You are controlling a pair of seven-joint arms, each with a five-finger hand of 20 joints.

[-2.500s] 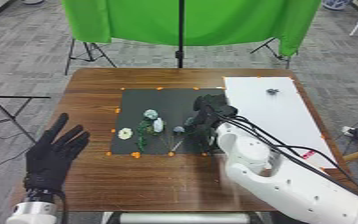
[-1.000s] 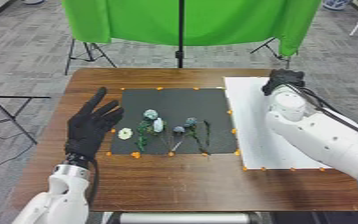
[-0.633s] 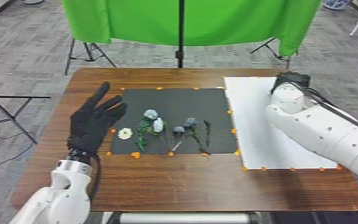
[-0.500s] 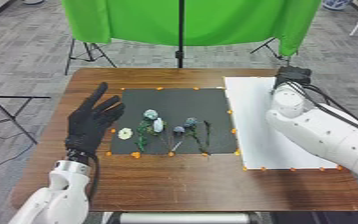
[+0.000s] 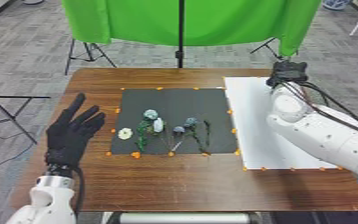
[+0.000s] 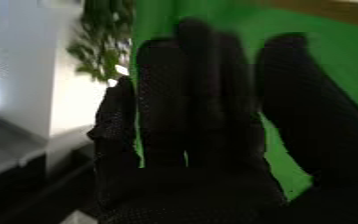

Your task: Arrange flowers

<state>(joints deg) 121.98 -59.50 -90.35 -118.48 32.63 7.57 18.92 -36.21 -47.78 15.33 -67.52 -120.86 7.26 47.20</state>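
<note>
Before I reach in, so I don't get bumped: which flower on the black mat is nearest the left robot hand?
The round white flower, leftmost on the mat; the bluish ones lie farther right.

Setting: lab or studio type room. Green cloth (image 5: 193, 22) on stand (image 5: 181, 35), far side; black tripod (image 5: 7, 115), left; grey carpet-tile floor (image 5: 24, 55).
</note>
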